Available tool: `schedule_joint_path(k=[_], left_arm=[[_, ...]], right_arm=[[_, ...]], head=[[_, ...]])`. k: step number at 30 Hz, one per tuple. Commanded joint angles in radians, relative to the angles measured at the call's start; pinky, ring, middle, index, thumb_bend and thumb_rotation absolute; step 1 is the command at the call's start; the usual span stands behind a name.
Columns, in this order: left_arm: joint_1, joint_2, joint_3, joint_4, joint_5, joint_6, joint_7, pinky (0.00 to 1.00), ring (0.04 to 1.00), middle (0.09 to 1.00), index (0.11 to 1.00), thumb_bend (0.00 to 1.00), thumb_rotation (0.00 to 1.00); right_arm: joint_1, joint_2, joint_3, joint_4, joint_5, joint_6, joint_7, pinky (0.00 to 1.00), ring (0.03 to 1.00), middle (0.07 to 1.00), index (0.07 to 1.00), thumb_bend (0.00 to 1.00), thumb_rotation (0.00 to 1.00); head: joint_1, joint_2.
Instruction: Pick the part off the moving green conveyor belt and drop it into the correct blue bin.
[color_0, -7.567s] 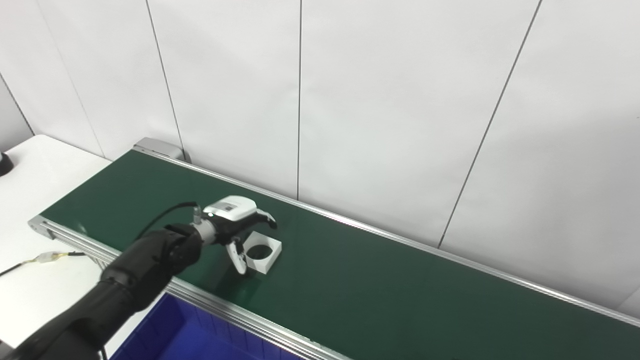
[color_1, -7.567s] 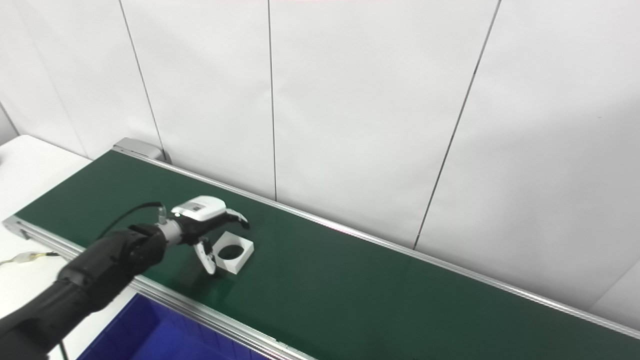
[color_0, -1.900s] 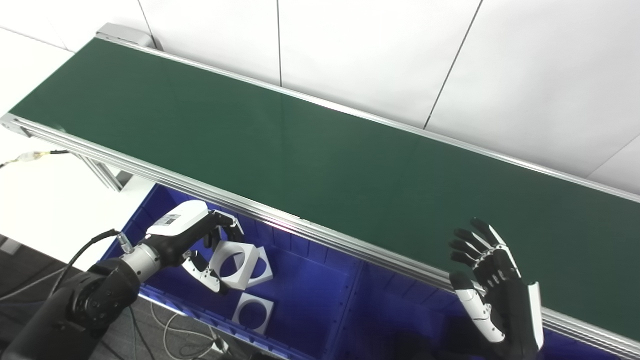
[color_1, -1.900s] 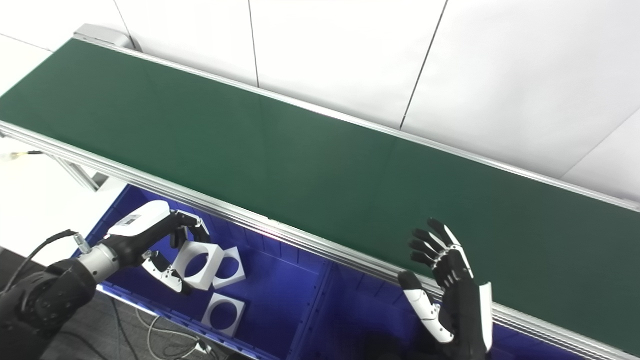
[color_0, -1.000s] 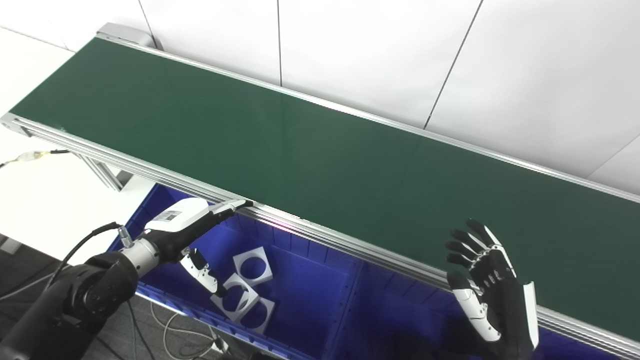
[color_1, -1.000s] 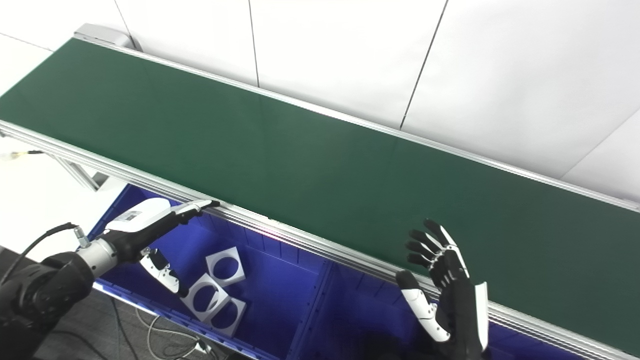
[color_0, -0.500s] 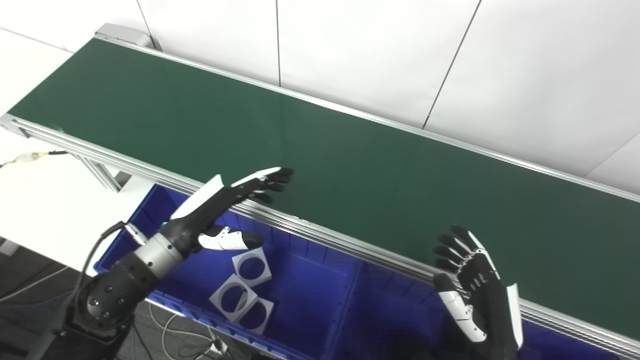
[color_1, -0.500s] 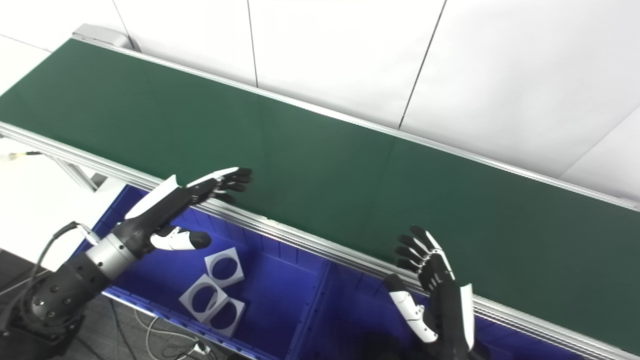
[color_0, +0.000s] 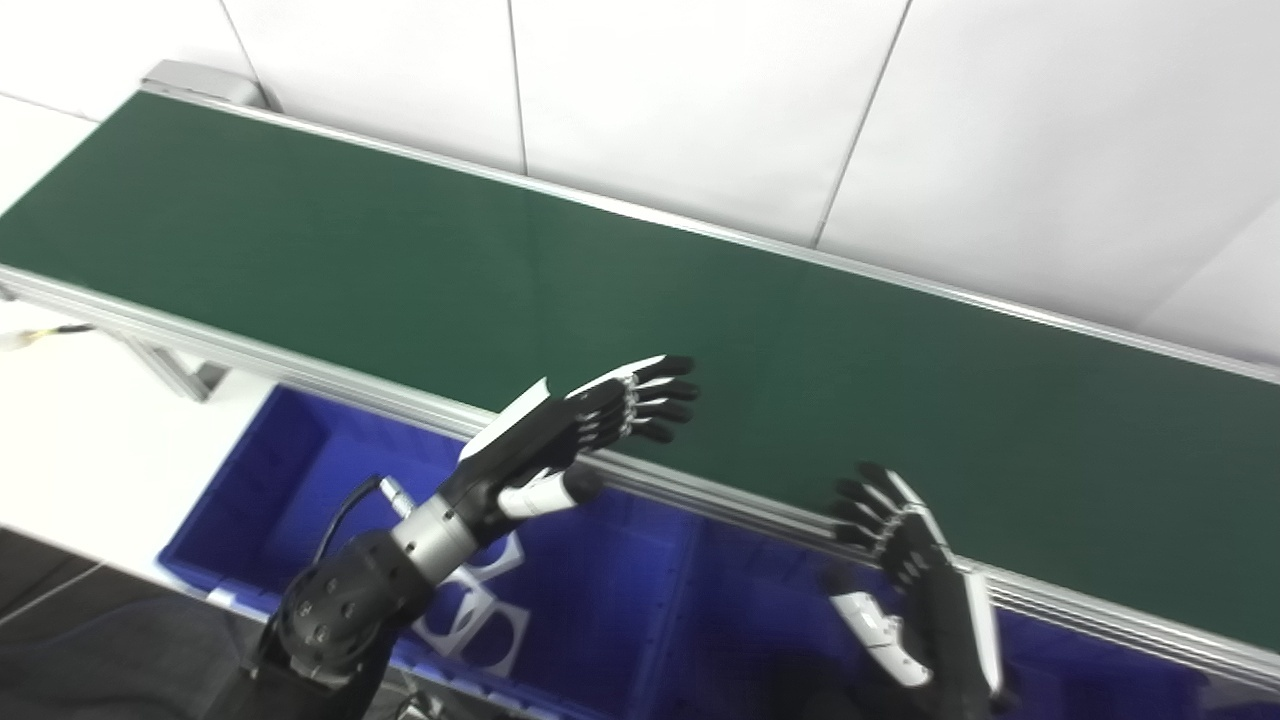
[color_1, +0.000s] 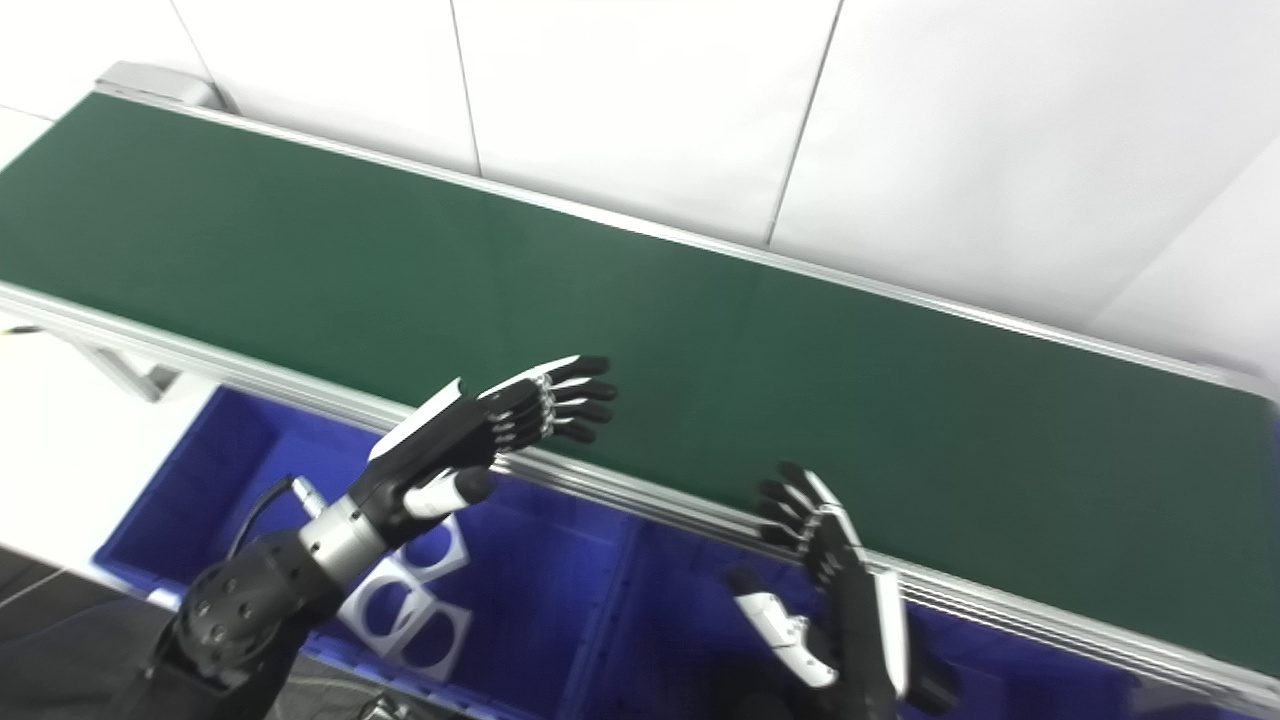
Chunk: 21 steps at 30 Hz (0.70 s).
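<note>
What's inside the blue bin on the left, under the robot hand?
White square parts with round holes lie on the floor of the blue bin. The left robot hand and its forearm cover some of them, so their count can't be told.

Matt green conveyor belt (color_0: 420, 260), brushed alu side rail (color_0: 300, 362), glossy blue plastic bin (color_0: 270, 470), smooth white wall panels (color_0: 680, 100)
</note>
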Motion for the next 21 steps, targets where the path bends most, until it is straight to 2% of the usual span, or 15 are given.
schedule_joint_path(k=[1,2,3,4,5,6,8,13,14,15,16,18,21], left_arm=[[-0.021,-0.012,-0.007,0.016,-0.028,-0.062,-0.015,0.78,0.830,0.876,0.906,0.92,0.81],[-0.022,-0.018,-0.011,0.031,-0.033,-0.068,-0.019,0.78,0.830,0.874,0.902,0.93,0.80],[-0.023,-0.023,-0.016,0.056,-0.039,-0.079,-0.025,0.78,0.830,0.873,0.900,0.93,0.80],[-0.024,-0.026,-0.020,0.073,-0.043,-0.087,-0.030,0.79,0.831,0.871,0.897,0.92,0.80],[-0.024,-0.029,-0.020,0.101,-0.051,-0.101,-0.038,0.79,0.831,0.870,0.896,0.91,0.80],[-0.025,-0.032,-0.020,0.122,-0.057,-0.111,-0.043,0.79,0.830,0.867,0.890,0.89,0.79],[-0.027,-0.035,-0.013,0.178,-0.073,-0.136,-0.058,0.79,0.830,0.865,0.884,0.86,0.79],[-0.042,-0.009,0.011,0.272,-0.110,-0.187,-0.106,0.81,0.835,0.867,0.885,0.80,0.80],[-0.046,-0.004,0.015,0.282,-0.117,-0.193,-0.114,0.81,0.835,0.868,0.886,0.80,0.81],[-0.052,0.002,0.023,0.298,-0.128,-0.201,-0.125,0.81,0.835,0.869,0.887,0.79,0.81],[-0.056,0.006,0.029,0.310,-0.135,-0.207,-0.135,0.81,0.836,0.870,0.890,0.79,0.81],[-0.070,0.019,0.044,0.345,-0.163,-0.215,-0.160,0.83,0.839,0.872,0.893,0.78,0.81],[-0.087,0.031,0.065,0.388,-0.196,-0.224,-0.191,0.84,0.843,0.875,0.901,0.79,0.80]], right_arm=[[0.005,0.018,0.009,-0.012,-0.001,-0.069,-0.008,0.69,0.758,0.794,0.850,0.71,0.54],[0.006,0.021,0.011,-0.009,-0.002,-0.071,-0.009,0.69,0.762,0.801,0.850,0.72,0.54],[0.006,0.027,0.013,-0.005,-0.006,-0.073,-0.011,0.69,0.764,0.804,0.849,0.72,0.54],[0.007,0.030,0.015,-0.002,-0.010,-0.074,-0.013,0.69,0.769,0.811,0.849,0.73,0.54],[0.007,0.038,0.018,0.000,-0.020,-0.074,-0.017,0.69,0.770,0.813,0.849,0.73,0.54],[0.007,0.043,0.020,0.002,-0.027,-0.073,-0.020,0.69,0.775,0.818,0.848,0.74,0.54],[0.005,0.060,0.027,0.009,-0.043,-0.073,-0.030,0.70,0.783,0.823,0.849,0.74,0.54],[-0.013,0.097,0.043,0.053,-0.081,-0.093,-0.063,0.72,0.799,0.834,0.853,0.74,0.52],[-0.017,0.102,0.045,0.060,-0.088,-0.095,-0.068,0.72,0.800,0.834,0.853,0.74,0.52],[-0.023,0.111,0.049,0.072,-0.102,-0.098,-0.077,0.72,0.800,0.835,0.853,0.74,0.52],[-0.028,0.116,0.051,0.080,-0.112,-0.100,-0.084,0.72,0.803,0.837,0.856,0.73,0.53],[-0.045,0.134,0.059,0.106,-0.132,-0.099,-0.101,0.73,0.809,0.843,0.861,0.74,0.54],[-0.071,0.155,0.069,0.142,-0.154,-0.095,-0.121,0.74,0.818,0.852,0.871,0.75,0.57]], head=[[-0.040,-0.007],[-0.040,-0.007],[-0.083,-0.009],[-0.083,-0.009],[-0.125,-0.010],[-0.125,-0.010],[-0.178,-0.012],[-0.271,-0.017],[-0.271,-0.017],[-0.322,-0.017],[-0.322,-0.017],[-0.394,-0.016],[-0.444,-0.014]])
